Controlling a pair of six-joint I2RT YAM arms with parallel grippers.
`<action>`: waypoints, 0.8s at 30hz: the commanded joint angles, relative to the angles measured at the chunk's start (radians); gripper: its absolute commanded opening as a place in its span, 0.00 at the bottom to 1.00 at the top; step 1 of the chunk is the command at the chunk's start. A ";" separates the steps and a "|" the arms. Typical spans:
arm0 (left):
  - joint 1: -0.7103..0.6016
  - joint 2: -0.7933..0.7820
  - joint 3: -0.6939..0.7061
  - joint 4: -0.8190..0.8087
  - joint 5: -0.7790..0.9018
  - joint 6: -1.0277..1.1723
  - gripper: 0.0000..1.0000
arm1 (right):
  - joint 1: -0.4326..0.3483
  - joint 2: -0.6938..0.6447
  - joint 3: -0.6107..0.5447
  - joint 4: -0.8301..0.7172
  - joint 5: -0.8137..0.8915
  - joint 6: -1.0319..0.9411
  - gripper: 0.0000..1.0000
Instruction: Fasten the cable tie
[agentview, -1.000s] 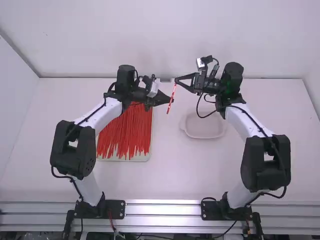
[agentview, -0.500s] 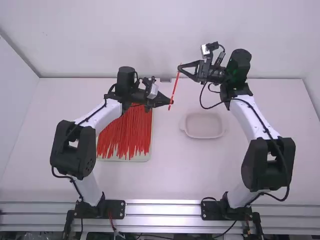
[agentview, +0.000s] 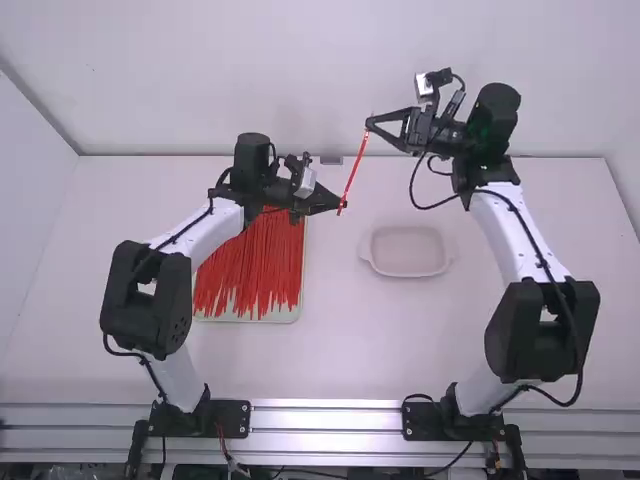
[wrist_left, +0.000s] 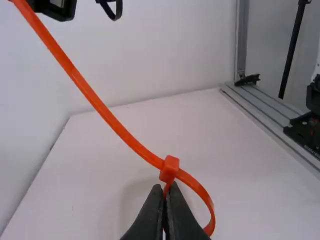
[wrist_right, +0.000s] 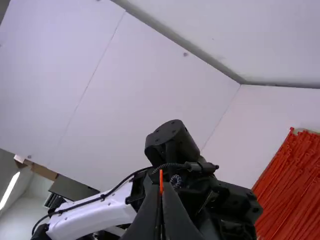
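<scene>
Cable tie (agentview: 352, 172) aloft, stretched between both arms. Tray (agentview: 285, 316): heap of loose red ties (agentview: 250, 265). White dish (agentview: 405, 250): beside tray. Tie: orange-red strap, tail threaded through square head (wrist_left: 169, 169), small loop formed. Left gripper (wrist_left: 163, 190) clamped just below head; right gripper (agentview: 370, 124) clamped on tail tip.

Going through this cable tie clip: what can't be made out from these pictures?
Left wrist view: the loop of the cable tie passes behind the jaws of the left gripper.
Left wrist view: the right gripper is cut off by the edge, hiding its hold on the tail.
High view: the tie's head is too small to see.
Right wrist view: the jaws hide all but a sliver of tie.
</scene>
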 joint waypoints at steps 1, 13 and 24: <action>-0.007 -0.009 -0.025 0.022 0.025 -0.045 0.02 | -0.006 -0.011 0.053 -0.008 0.019 -0.074 0.05; 0.084 -0.009 -0.025 0.368 0.025 -0.335 0.02 | -0.006 -0.011 0.053 -0.298 -0.015 -0.288 0.43; 0.082 -0.009 -0.025 0.517 -0.027 -0.457 0.02 | 0.083 -0.011 0.053 -0.444 -0.007 -0.408 0.52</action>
